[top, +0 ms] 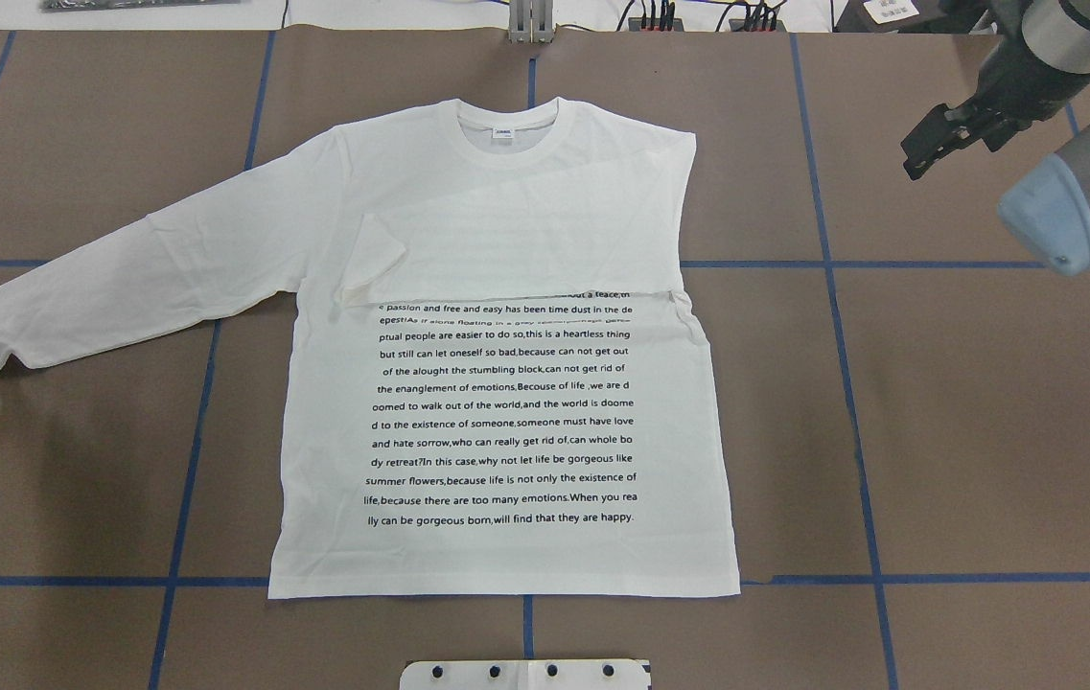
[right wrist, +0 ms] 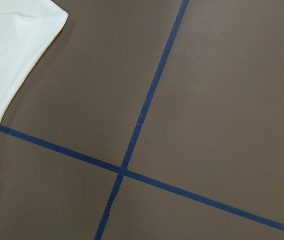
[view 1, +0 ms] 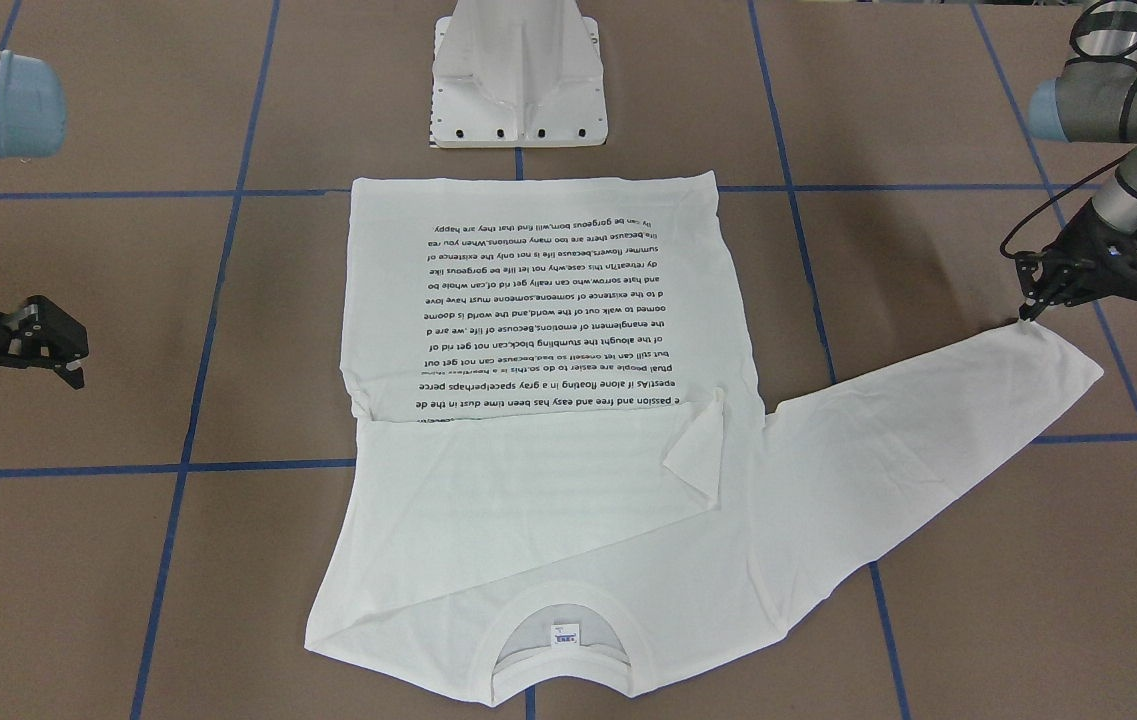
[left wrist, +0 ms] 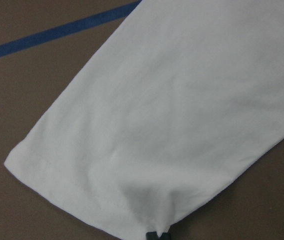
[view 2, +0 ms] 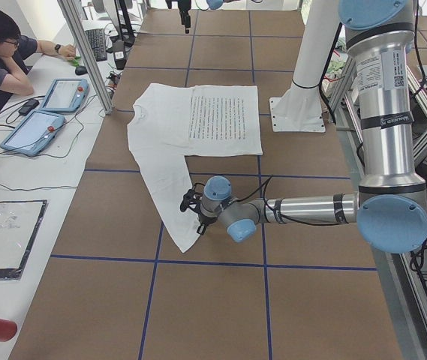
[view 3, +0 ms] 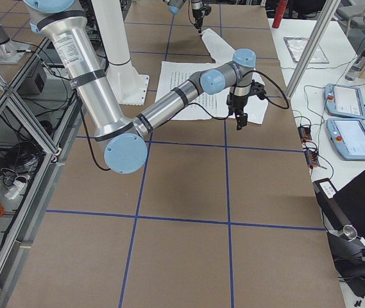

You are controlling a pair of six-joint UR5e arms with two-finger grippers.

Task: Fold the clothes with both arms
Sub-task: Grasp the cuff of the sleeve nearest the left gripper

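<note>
- Nearest you, the white T-shirt (view 1: 548, 480) shows its ribbed collar (view 1: 568, 655) and a small neck label (view 1: 565, 633), the print too small to read.
- It lies flat mid-table (view 1: 928, 100), one sleeve folded across the chest; the black text (top: 506, 422) ends "will find that they are happy."
- Your left gripper (view 1: 1028, 318) pinches the cuff of the outstretched sleeve (view 1: 928, 440).
- Your right gripper (view 1: 68, 355) hovers well clear of the shirt, fingers apart.

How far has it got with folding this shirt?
Done: one sleeve lies folded across the chest. In hand: the left tool is at the cuff of the other sleeve, stretched out; it grips the cloth. The right tool hangs open, off the shirt. Left: that sleeve, then the body, which lies flat.
</note>
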